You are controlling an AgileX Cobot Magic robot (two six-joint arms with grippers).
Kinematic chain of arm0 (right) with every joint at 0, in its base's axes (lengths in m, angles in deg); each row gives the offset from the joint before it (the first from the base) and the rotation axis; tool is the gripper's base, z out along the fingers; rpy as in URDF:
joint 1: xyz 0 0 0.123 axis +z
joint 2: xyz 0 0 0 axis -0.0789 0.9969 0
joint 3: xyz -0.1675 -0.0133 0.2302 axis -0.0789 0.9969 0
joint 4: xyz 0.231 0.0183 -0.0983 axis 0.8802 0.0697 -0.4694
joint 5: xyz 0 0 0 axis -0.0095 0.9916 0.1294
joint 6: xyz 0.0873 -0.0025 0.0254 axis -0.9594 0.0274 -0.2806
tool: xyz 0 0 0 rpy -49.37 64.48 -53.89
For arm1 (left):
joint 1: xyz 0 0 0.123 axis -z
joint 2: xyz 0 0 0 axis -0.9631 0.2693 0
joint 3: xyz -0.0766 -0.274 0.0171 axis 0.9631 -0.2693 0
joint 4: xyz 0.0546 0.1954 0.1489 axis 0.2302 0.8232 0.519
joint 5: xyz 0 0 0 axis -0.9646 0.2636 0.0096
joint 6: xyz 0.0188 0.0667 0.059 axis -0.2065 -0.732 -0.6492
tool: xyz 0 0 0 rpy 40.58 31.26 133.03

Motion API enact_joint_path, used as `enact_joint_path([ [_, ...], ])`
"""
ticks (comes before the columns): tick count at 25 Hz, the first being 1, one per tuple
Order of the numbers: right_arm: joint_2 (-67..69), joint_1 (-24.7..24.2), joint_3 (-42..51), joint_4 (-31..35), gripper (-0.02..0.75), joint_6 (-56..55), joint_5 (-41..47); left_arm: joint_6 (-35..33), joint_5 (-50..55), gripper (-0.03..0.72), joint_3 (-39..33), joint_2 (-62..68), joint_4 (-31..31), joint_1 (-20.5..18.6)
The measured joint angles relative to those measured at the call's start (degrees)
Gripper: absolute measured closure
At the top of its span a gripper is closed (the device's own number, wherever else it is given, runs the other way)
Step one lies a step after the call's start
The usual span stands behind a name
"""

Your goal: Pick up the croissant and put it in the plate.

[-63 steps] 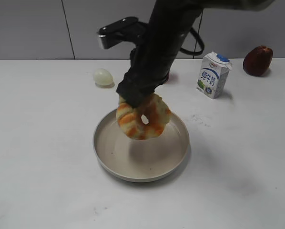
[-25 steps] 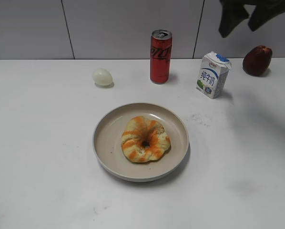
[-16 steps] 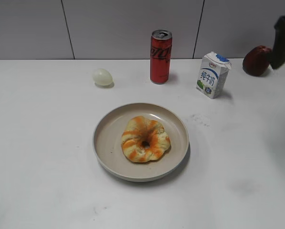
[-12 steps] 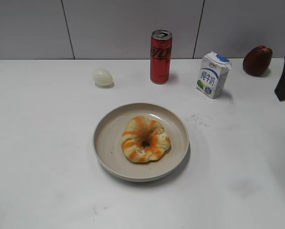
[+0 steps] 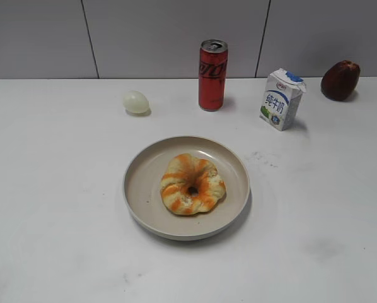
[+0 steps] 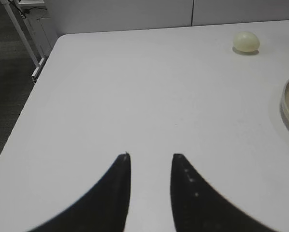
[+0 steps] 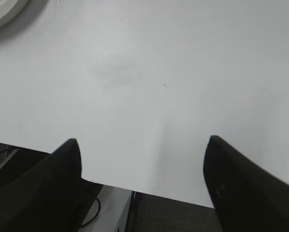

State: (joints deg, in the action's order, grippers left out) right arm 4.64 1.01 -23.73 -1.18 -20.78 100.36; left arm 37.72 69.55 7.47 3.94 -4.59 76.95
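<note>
Now ring-curled croissant [image 5: 192, 184], striped orange, lies flat in the round beige plate [image 5: 142, 183] on my white counter [image 5: 62, 189]. Left jaws narrowly parted, right jaws wide, both empty. Egg [image 5: 136, 101], red can [image 5: 212, 66], milk carton [image 5: 282, 99] behind.

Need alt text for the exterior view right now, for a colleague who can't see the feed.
A ring-curled pale yellow croissant with orange stripes lies flat in a large round beige plate mid-table. Behind stand a pale egg, a red drinks can, a small white milk carton and a dark red fruit. No arm or jaws appear.
</note>
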Motion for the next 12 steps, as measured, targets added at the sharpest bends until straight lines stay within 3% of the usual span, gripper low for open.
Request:
enact_joint_path([
  [8,-19.5,0.0,11.6,-0.1,0.147,0.0,-0.4,0.0,0.0,0.461,0.0,0.0,0.0,0.0],
  [12,-27.1,0.0,12.6,-0.2,0.147,0.0,-1.0,0.0,0.0,0.461,0.0,0.0,0.0,0.0],
])
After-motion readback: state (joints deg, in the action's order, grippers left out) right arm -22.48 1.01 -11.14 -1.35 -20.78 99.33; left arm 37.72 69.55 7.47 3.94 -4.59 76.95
